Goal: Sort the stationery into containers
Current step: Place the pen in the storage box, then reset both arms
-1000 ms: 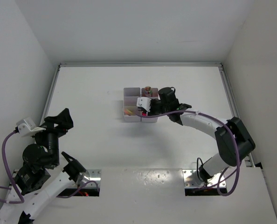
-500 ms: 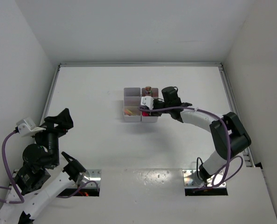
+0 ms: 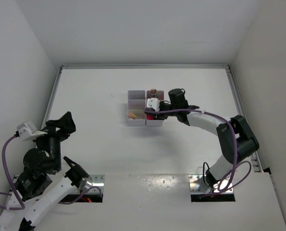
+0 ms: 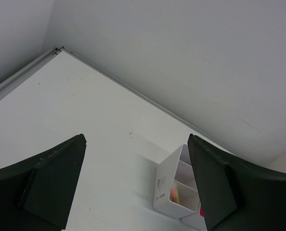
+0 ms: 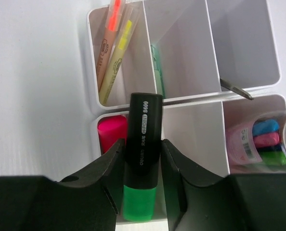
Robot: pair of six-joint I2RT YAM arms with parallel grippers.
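My left gripper [image 4: 138,180] is parked well to the left of the work, fingers spread wide with nothing between them; I leave it there. The white six-compartment plastic organiser tray [image 3: 136,95] sits ahead of the arms. My right gripper [image 5: 142,166] hangs over its right-hand side, fingers pinched on a black-bodied highlighter with a green cap [image 5: 143,139], green end down toward the tray and black end up. Reading the right wrist view from the left, two thin peach and yellow-tan sticks [image 5: 113,53] lean in the far corner cell, and a pink-capped highlighter [image 5: 111,133] lies in the cell below it. I judge that cell to be the target. The held highlighter overlaps the dividing walls beside it, so I would shift slightly toward the pink cap until it clears the walls. I would then lower it inside the cell and only then spread the fingers, so it cannot bounce off a rim. Further right, a thin metal scissors blade [image 5: 235,89] crosses a divider; I keep clear of it.
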